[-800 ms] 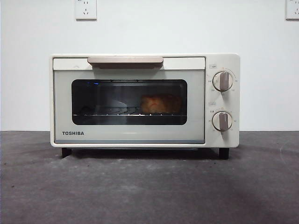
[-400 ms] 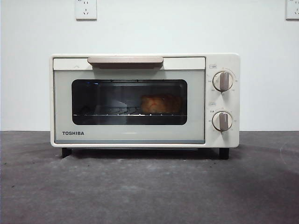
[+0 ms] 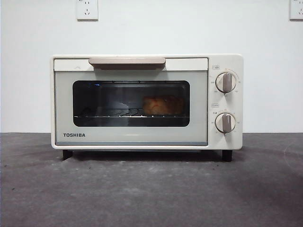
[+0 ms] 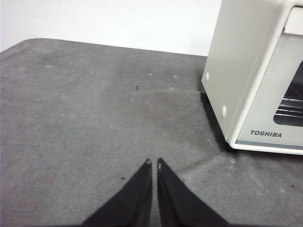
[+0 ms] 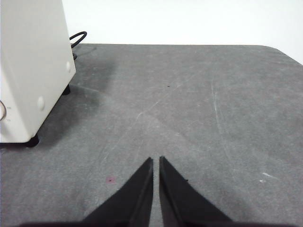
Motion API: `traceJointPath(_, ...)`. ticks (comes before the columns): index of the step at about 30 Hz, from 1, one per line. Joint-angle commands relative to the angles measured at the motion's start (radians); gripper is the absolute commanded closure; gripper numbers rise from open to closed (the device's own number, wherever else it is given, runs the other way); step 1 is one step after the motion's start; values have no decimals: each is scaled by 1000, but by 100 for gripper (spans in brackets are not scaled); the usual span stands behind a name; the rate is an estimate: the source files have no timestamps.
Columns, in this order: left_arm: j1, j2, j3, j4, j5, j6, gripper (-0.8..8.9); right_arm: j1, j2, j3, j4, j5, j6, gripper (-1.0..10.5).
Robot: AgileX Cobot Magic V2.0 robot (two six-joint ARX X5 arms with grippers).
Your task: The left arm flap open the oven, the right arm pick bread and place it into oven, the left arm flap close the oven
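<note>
Front view is showing the bread point(image 3: 163, 105) lying inside the oven point(image 3: 147, 101), on the wire rack point(image 3: 113, 115), in the right half of the dark window just right of frame centre. Its long axis is running left to right across the frame, parallel to the door. The loaf is orange-golden and bumpy on top, dimmed by the tinted glass.

The door point(image 3: 130, 137) is sitting upright and flush with the cream casing, and the tan bar handle point(image 3: 127, 62) is lying along its top edge. Two round knobs point(image 3: 226, 82) are standing one above the other on the right panel. Judging by this, all three steps appear complete, and no further move is called for.

The oven body is smooth painted metal, boxy, on short black feet. The table point(image 3: 151, 194) is covered in a matte grey, slightly scuffed surface.

In the left wrist view, the left gripper point(image 4: 153, 164) is holding nothing, its jaws drawn almost together, with the oven's near corner at the right of the frame, well apart. In the right wrist view, the right gripper point(image 5: 156, 161) is likewise nearly closed and empty, with the oven's side at the left edge. Neither gripper looks clearly the nearer.
</note>
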Motion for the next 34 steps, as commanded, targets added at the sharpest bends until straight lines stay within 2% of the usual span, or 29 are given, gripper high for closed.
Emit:
traceJointPath(1,1,-1,-19,-8,0,4,786,-2,0,-11,-3,-6,-9,929)
traceJointPath(34,1,-1,-19,-8,0,4,786,-2,0,-10,19,-2,-4,928)
